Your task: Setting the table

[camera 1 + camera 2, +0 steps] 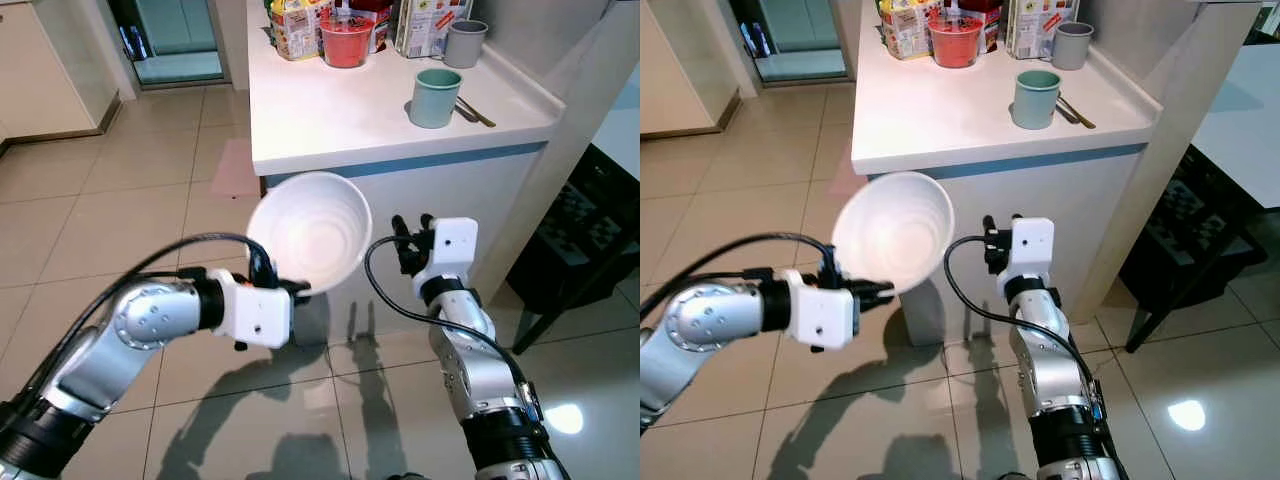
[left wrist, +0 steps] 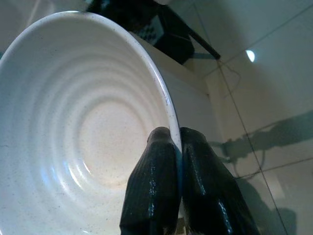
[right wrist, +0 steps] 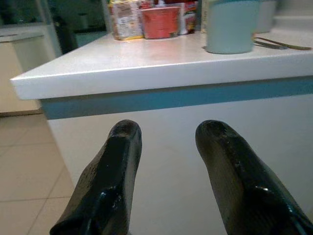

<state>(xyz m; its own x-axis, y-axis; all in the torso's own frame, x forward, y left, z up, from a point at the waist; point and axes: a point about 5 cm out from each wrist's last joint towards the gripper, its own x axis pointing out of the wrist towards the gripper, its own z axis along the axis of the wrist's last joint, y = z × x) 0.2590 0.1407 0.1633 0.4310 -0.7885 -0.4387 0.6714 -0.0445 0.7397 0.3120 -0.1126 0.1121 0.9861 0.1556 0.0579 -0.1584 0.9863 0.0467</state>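
Note:
A white ribbed bowl [image 1: 310, 232] hangs in the air in front of the white counter [image 1: 340, 120], tipped on its side with its inside facing me. My left gripper [image 1: 296, 290] is shut on the bowl's lower rim; in the left wrist view the two black fingers [image 2: 161, 176] pinch the rim of the bowl [image 2: 73, 127]. My right gripper [image 1: 411, 232] is raised just right of the bowl, below the counter edge, open and empty. In the right wrist view its fingers [image 3: 117, 161] point at the counter's white side, under the counter top [image 3: 161, 56].
On the counter stand a pale green cup [image 1: 435, 97], cutlery [image 1: 472, 111] beside it, a grey cup [image 1: 464, 43], a red cup [image 1: 346, 40] and food cartons [image 1: 300, 25]. A dark chair [image 1: 575, 250] is at the right. Tiled floor [image 1: 120, 200] lies to the left.

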